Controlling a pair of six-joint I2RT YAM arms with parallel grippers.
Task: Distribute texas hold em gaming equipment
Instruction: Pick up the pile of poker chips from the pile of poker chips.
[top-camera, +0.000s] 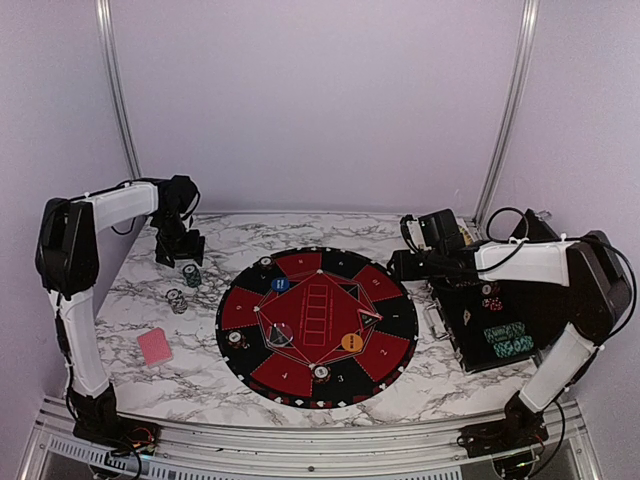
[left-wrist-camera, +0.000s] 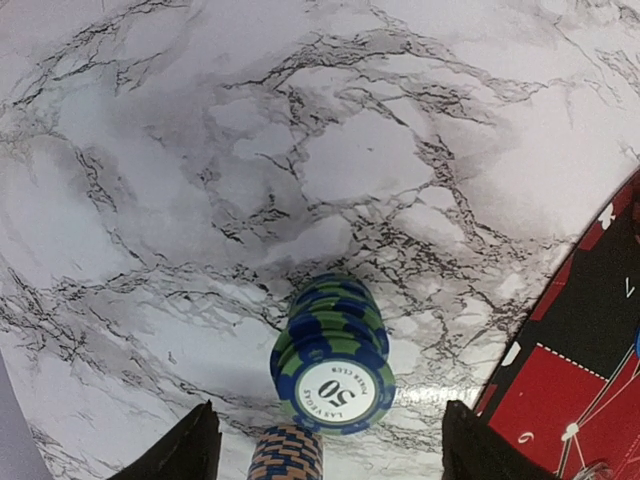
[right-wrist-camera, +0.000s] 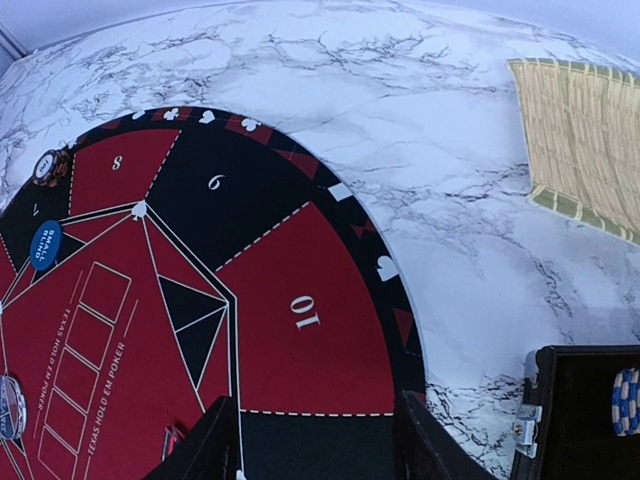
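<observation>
The worktop (top-camera: 300, 232) is glossy, with a white marble pattern and grey veins. In the left wrist view a round chip stack (left-wrist-camera: 335, 362) stands on it. Its edge is striped green and blue, and the top chip has a white centre printed "50". A second stack (left-wrist-camera: 287, 455), striped orange and blue, is close beside it at the lower edge of that view.

The left jaws are wide open and hold nothing. The two dark fingers (left-wrist-camera: 190, 450) stand well apart on either side of the stacks, with bare marble in between.

From above, these stacks are at the far left of the worktop, just outside the mat (top-camera: 395, 320). A few loose chips (top-camera: 177, 298) lie nearer, and a flat pink-red card (top-camera: 155, 346) lies alone, nearer again.

The mat is large and round, with black and red wedges and thin white lines. A small blue button (right-wrist-camera: 45, 245) and an orange button (top-camera: 351, 342) rest on it, and single chips (top-camera: 235, 339) sit near its rim.

The right jaws hang over the right part of the mat. They are open, with nothing between the fingers (right-wrist-camera: 205, 450).

A black rectangular case (top-camera: 460, 320) lies open to the right of the mat, with rows of chips inside. A woven straw-coloured panel (right-wrist-camera: 580, 130) lies on the marble further away.
</observation>
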